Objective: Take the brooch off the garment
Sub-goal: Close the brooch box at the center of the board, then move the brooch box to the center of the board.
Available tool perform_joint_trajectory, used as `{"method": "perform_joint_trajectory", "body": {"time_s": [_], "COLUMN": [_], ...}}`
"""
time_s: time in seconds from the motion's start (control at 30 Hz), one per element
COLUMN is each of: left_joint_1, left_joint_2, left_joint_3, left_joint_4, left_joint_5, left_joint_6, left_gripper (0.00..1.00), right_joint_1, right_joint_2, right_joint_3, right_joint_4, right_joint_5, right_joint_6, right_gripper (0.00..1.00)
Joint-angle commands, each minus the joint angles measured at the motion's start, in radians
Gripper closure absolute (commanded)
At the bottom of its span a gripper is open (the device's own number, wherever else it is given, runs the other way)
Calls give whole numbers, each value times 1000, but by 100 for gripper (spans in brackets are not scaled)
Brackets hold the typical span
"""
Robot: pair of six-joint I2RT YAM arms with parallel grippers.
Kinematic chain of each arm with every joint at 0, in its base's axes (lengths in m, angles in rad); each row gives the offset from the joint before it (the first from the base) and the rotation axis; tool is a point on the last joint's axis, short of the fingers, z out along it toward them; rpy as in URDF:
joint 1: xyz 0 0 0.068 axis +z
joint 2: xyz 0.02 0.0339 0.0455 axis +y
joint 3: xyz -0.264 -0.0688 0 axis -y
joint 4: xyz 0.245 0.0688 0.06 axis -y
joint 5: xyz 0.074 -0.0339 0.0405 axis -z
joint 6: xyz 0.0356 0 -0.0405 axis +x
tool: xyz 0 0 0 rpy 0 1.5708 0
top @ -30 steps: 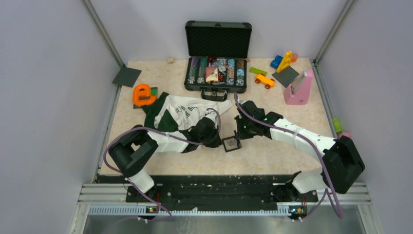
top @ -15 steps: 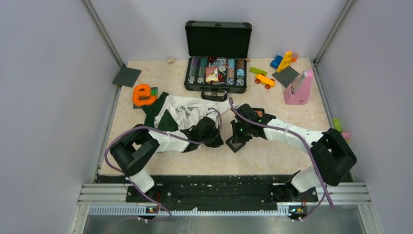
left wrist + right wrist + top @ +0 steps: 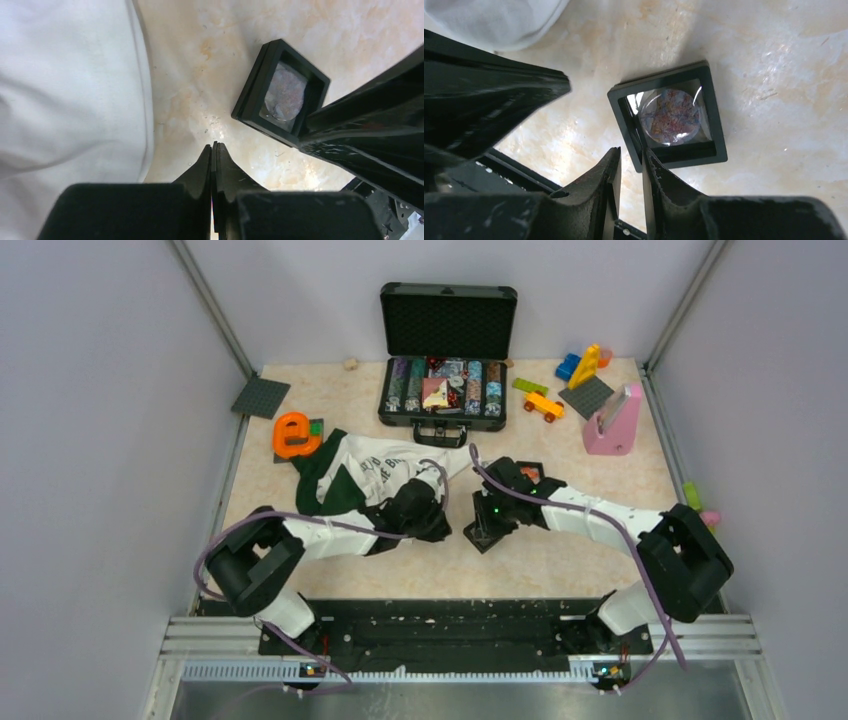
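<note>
The white-and-green garment [image 3: 365, 472] lies crumpled left of centre; its white cloth fills the left of the left wrist view [image 3: 65, 85]. My left gripper [image 3: 432, 517] [image 3: 214, 145] is shut just off the cloth's edge, with nothing showing between its fingers. My right gripper [image 3: 487, 523] [image 3: 631, 152] is open by a narrow gap, its right finger against the corner of a small black box [image 3: 669, 120]. A tiny orange-red speck [image 3: 531, 476] shows behind the right wrist; I cannot tell whether it is the brooch.
The black box [image 3: 481, 536] [image 3: 281, 92] has a clear window over a mottled round disc. An open black case [image 3: 445, 350] stands at the back, an orange letter "e" [image 3: 291, 434] to the left, toy bricks and an orange car [image 3: 543, 404] at the back right, and a pink stand [image 3: 612, 422].
My right gripper has moved left and nearer, down onto the black box, which has turned a little. My left arm's elbow has swung left; its gripper stays by the garment.
</note>
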Motion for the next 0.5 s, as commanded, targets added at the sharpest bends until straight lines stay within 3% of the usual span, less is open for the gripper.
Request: {"method": "perform_joint_trajectory", "body": {"time_s": [0.0,0.47], "left_joint_1": [16,181], "left_joint_2": [-144,-434], "left_joint_3": [-8,-125], "left_joint_4": [-62,-142], "left_joint_5": [-83,-113], "left_joint_6": [45,61], "left_gripper": [100,100], "right_joint_1": [54,119], "right_joint_2": [-16,120], "right_joint_3": [4,48], "right_joint_4": [51,85], "right_joint_5": [-19,151], "right_joint_6": [22,114], "right_gripper": [76,80]}}
